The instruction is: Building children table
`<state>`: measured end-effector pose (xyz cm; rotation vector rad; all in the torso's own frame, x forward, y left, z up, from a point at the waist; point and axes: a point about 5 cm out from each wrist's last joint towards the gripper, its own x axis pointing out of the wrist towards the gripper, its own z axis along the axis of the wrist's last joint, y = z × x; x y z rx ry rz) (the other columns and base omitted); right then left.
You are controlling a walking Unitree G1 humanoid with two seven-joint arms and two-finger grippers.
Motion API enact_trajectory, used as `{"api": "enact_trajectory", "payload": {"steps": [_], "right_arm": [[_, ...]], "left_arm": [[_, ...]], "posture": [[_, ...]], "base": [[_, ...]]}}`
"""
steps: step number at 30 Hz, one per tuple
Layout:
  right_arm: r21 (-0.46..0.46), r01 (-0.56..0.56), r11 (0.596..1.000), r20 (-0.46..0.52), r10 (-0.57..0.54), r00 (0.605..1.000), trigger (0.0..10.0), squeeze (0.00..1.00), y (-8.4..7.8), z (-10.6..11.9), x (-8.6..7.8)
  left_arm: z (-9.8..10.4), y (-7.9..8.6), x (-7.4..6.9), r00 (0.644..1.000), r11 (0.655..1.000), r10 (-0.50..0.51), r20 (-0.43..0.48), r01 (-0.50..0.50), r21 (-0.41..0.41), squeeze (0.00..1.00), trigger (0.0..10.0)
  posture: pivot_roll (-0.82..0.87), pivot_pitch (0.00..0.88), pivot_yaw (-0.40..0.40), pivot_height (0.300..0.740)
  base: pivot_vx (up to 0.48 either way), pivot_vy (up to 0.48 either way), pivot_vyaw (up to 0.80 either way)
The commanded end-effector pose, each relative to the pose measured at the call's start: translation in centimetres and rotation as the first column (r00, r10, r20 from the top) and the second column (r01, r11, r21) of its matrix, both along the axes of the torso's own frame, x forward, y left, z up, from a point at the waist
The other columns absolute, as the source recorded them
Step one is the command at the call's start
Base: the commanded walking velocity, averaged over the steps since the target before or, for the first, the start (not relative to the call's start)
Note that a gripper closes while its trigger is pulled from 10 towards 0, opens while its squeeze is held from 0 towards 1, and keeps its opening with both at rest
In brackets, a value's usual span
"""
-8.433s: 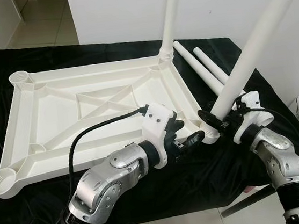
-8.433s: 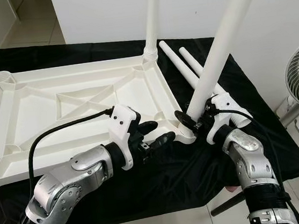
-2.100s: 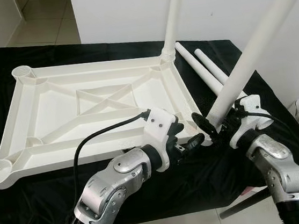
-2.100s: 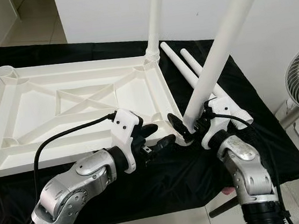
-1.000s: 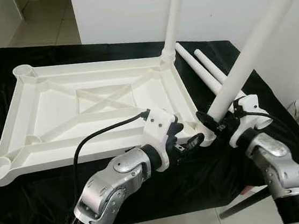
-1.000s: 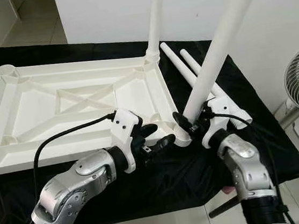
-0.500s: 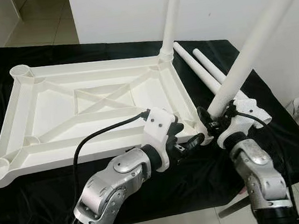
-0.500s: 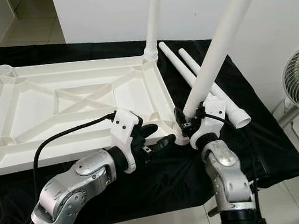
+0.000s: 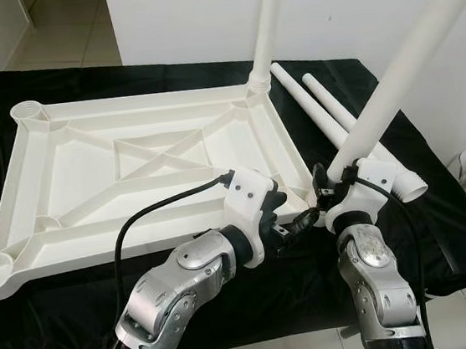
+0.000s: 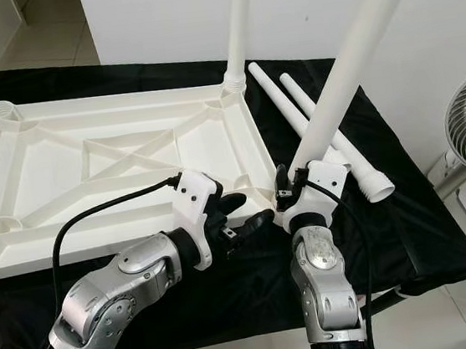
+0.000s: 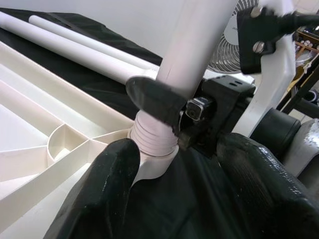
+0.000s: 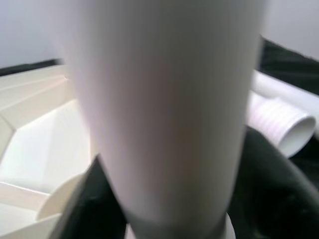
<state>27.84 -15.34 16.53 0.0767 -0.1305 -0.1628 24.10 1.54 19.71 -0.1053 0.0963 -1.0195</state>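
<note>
Black cloth under the upside-down tabletop (image 9: 131,165); right gripper (image 9: 328,193) is clamped on the leg (image 9: 392,89) leaning up-right from its near corner socket (image 11: 149,159); left gripper (image 9: 293,218) spread, just beside.

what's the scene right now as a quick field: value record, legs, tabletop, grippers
tabletop: white tabletop lies underside up on the black cloth
fitted leg: far leg stands upright in its corner socket
leg in work: near leg tilted, threaded end at the near right socket
spare legs: two loose legs lie on the cloth
right gripper: shut on the near leg, low down
left gripper: open, beside that socket
</note>
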Motion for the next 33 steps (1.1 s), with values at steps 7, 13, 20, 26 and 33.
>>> {"api": "enact_trajectory", "payload": {"steps": [7,13,20,26,33], "right_arm": [[0.006,-0.023,1.000,-0.027,0.023,0.999,10.0,1.00,-0.7,-0.6,0.0],[-0.037,-0.198,0.979,-0.053,0.196,0.979,10.0,0.00,-1.0,-1.1,0.4],[-0.051,-0.395,0.917,-0.054,0.392,0.918,10.0,0.00,-2.0,-0.9,0.7],[-0.140,-0.535,0.833,-0.071,0.531,0.844,10.0,0.00,-3.4,-0.5,1.4],[-0.194,-0.607,0.770,-0.090,0.602,0.793,10.0,0.00,-4.6,0.1,2.7]], "left_arm": [[-0.1,-0.5,-0.5,0.997,0.997,-0.075,-0.004,0.075,-0.008,0.00,10.0],[-0.1,-0.5,-0.4,0.997,0.997,-0.075,-0.002,0.075,-0.007,0.00,10.0],[-0.1,-0.5,-0.4,0.997,0.997,-0.073,0.000,0.073,-0.003,0.00,10.0],[-0.1,-0.4,-0.3,0.998,0.998,-0.070,0.000,0.070,0.000,0.00,10.0],[0.0,-0.3,-0.1,0.998,0.998,-0.064,0.003,0.064,0.001,0.00,10.0]], "posture": [[0.00,0.103,-0.089,0.740],[0.00,0.099,-0.088,0.740],[0.00,0.101,-0.087,0.740],[0.00,0.107,-0.082,0.740],[0.01,0.109,-0.079,0.740]], "base": [[0.000,0.000,0.00],[0.000,0.000,0.00],[0.000,0.000,0.00],[0.000,0.000,0.00],[0.000,0.000,0.00]]}}
